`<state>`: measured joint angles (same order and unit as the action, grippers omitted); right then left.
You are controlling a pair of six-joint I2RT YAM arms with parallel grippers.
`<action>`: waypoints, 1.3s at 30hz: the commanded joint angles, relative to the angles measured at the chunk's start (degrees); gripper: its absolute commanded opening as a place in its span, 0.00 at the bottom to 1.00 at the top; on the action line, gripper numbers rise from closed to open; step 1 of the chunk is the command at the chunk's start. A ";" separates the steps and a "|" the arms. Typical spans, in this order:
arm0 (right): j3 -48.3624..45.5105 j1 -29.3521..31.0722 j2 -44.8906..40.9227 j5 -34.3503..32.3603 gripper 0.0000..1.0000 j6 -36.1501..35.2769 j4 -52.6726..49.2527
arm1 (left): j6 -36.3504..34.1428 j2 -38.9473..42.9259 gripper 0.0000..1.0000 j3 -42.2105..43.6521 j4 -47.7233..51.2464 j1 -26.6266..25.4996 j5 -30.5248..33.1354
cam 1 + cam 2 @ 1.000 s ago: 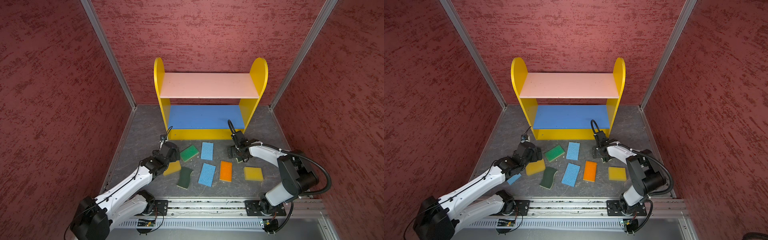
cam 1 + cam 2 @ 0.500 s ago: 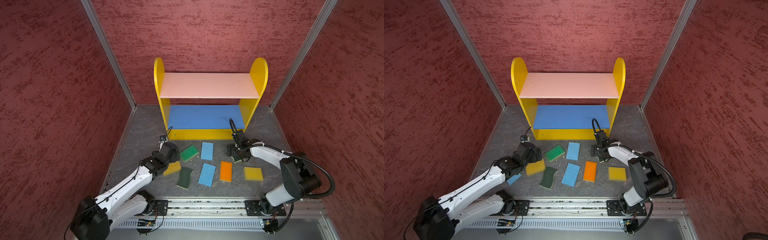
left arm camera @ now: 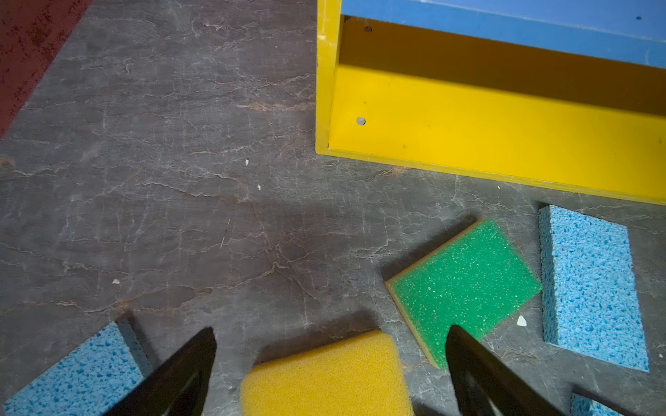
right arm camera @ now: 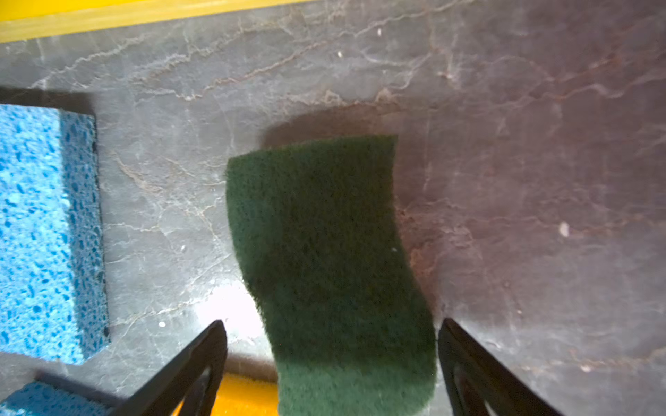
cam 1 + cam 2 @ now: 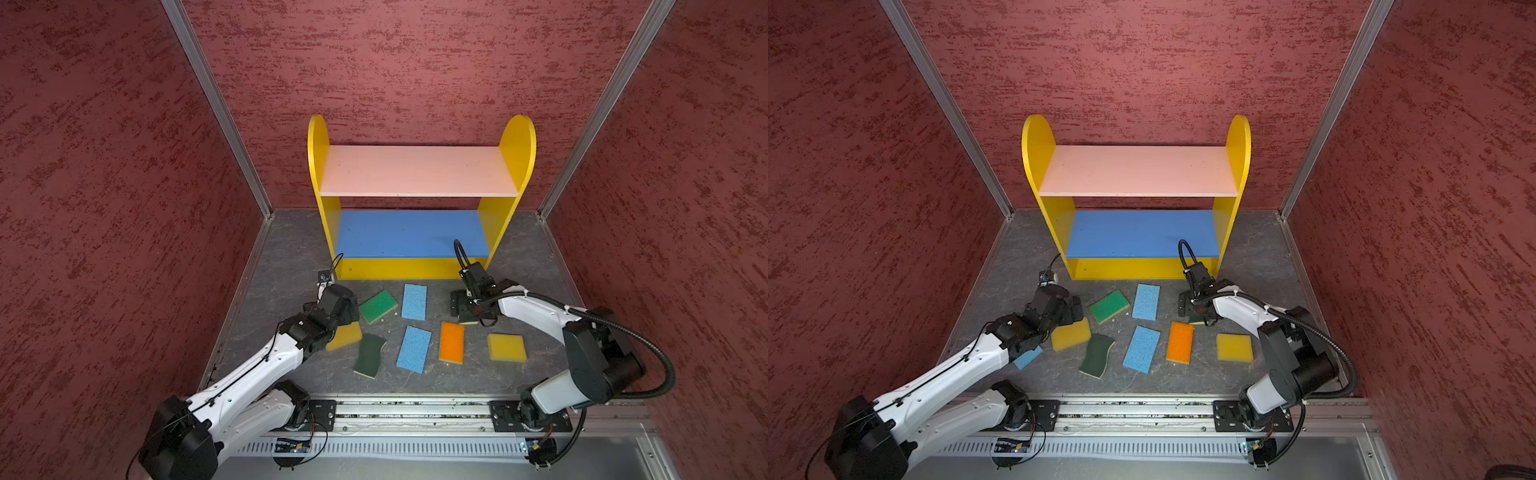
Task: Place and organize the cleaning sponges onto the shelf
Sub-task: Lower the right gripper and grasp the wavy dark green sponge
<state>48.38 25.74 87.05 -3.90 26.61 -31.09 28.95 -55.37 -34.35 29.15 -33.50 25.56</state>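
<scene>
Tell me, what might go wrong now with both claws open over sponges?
The left gripper is open over a yellow sponge, but one finger hangs by the bright green sponge; closing could snag or shove it. The right gripper is open over a dark-green sponge whose end lies by the orange sponge, which might get nudged or pinched too.

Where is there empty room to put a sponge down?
On the shelf, the pink top board and blue middle board are bare. So is the grey floor between the shelf and the left wall. It's crowded in front of the shelf, around the orange sponge and blue sponges.
</scene>
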 commanded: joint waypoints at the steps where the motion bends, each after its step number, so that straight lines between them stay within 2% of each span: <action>1: 1.30 0.38 -1.48 -3.41 0.94 0.63 -1.24 | 0.75 0.56 0.99 0.56 0.40 -0.25 -0.05; 18: -1.18 0.45 0.87 -1.58 0.95 -2.86 3.39 | 1.81 -0.94 0.99 -0.95 1.60 -0.23 0.06; 30: -1.01 0.45 4.87 -3.64 0.94 -3.07 4.36 | 1.96 -3.07 1.00 -2.74 1.88 -0.29 -0.50; 39: -1.41 0.41 7.06 -2.32 0.84 -3.19 6.20 | 2.84 -3.49 0.99 -3.29 2.80 -0.25 0.54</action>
<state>47.92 25.78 92.53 -6.50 23.57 -26.17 30.85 -58.61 -36.01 31.07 -33.50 25.47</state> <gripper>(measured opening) 0.846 0.995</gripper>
